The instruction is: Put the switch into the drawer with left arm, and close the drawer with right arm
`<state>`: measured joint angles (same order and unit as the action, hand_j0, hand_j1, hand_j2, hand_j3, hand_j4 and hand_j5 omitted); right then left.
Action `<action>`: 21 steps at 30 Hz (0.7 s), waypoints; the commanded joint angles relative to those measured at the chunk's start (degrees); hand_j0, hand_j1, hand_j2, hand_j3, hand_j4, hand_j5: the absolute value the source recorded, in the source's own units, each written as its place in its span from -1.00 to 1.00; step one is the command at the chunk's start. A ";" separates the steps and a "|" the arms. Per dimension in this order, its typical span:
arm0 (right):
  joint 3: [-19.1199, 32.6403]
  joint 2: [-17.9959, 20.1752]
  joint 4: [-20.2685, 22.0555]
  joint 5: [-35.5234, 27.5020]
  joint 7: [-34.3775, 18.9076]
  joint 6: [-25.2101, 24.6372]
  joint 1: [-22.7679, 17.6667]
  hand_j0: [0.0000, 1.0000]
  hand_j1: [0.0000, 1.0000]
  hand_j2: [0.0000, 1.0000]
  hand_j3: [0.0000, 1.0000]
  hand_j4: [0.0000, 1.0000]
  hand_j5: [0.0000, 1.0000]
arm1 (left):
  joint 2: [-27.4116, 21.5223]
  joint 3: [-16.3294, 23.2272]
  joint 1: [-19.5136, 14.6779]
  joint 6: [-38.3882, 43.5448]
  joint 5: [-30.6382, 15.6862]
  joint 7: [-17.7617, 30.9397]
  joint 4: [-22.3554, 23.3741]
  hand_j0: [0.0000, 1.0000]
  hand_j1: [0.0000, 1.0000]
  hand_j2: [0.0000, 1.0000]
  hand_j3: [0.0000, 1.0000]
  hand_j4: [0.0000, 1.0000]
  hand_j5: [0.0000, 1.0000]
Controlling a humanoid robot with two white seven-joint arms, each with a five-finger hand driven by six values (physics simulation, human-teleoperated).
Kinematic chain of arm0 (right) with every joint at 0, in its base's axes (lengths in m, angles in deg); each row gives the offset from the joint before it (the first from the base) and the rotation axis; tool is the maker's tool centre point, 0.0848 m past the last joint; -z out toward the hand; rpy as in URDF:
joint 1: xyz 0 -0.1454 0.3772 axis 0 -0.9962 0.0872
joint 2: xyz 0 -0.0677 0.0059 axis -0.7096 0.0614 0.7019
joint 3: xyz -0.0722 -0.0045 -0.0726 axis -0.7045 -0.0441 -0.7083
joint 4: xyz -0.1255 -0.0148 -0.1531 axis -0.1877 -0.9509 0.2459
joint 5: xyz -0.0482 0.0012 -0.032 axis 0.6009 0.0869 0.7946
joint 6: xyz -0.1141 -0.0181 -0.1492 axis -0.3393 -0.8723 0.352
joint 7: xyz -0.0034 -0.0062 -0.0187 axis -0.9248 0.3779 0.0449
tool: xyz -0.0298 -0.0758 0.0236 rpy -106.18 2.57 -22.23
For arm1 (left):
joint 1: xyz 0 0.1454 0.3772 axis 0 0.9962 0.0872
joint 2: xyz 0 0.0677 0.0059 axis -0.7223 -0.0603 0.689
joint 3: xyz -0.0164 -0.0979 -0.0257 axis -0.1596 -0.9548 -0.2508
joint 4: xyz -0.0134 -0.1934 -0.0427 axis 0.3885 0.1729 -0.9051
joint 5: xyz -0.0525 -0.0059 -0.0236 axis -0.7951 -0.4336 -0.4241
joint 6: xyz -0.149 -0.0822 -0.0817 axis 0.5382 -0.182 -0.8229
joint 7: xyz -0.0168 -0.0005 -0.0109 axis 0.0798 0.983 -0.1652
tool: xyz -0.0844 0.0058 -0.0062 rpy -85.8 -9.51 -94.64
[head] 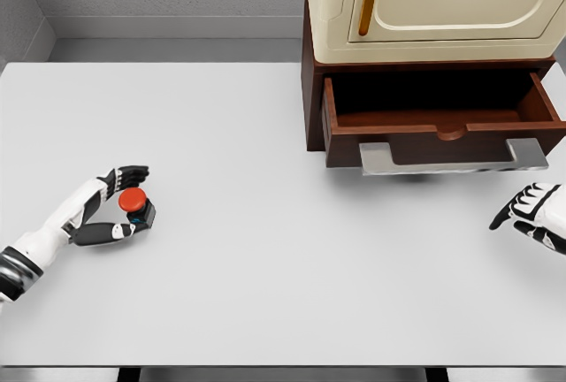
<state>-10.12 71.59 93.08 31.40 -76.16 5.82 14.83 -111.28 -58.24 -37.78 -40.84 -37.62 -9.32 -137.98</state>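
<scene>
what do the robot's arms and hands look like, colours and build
Both arms have glossy white shells. The left arm shows a grey and black banded joint near the lower edge. The left hand has a white back and black segmented fingers. The right hand is white with black fingers and black seams.
</scene>
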 commanded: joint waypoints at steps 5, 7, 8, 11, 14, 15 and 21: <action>0.02 0.10 -0.03 -0.35 0.02 0.03 0.00 0.02 0.02 0.02 0.02 0.02 0.02 | 0.00 0.09 0.35 -0.14 0.49 0.03 -0.10 0.51 0.51 0.51 0.51 0.51 0.51; 0.02 0.10 -0.03 -0.35 0.02 0.03 0.00 0.02 0.02 0.02 0.02 0.02 0.02 | -0.09 0.97 0.35 -0.14 0.49 -0.06 -0.10 0.51 0.51 0.51 0.51 0.51 0.51; 0.02 0.10 -0.03 -0.35 0.02 0.03 0.00 0.02 0.02 0.02 0.02 0.02 0.02 | -0.09 0.97 0.35 -0.14 0.67 -0.06 -0.10 0.51 0.51 0.51 0.51 0.51 0.51; 0.02 0.10 -0.03 -0.35 0.02 0.03 0.00 0.02 0.02 0.02 0.02 0.02 0.02 | -0.09 0.97 0.35 -0.14 0.67 0.03 -0.10 0.34 0.34 0.34 0.34 0.34 0.34; 0.02 0.10 0.05 -0.35 0.02 0.03 0.00 0.02 0.02 0.02 0.02 0.02 0.02 | -0.09 0.97 0.35 -0.23 0.67 0.03 -0.28 0.19 0.19 0.19 0.19 0.19 0.19; 0.02 0.10 0.05 -0.35 0.02 0.03 0.00 0.02 0.02 0.02 0.02 0.02 0.02 | -0.09 0.97 0.35 -0.23 0.58 0.03 -0.37 0.11 0.11 0.11 0.11 0.11 0.11; 0.02 0.10 0.05 -0.35 0.02 0.03 0.00 0.02 0.02 0.02 0.02 0.02 0.02 | -0.36 0.61 0.35 -0.32 0.49 0.12 -2.65 -0.09 -0.09 -0.09 -0.09 -0.09 -0.09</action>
<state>-10.15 71.58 93.11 31.40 -76.16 5.82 14.83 -111.46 -57.45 -37.60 -41.15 -36.76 -9.24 -139.54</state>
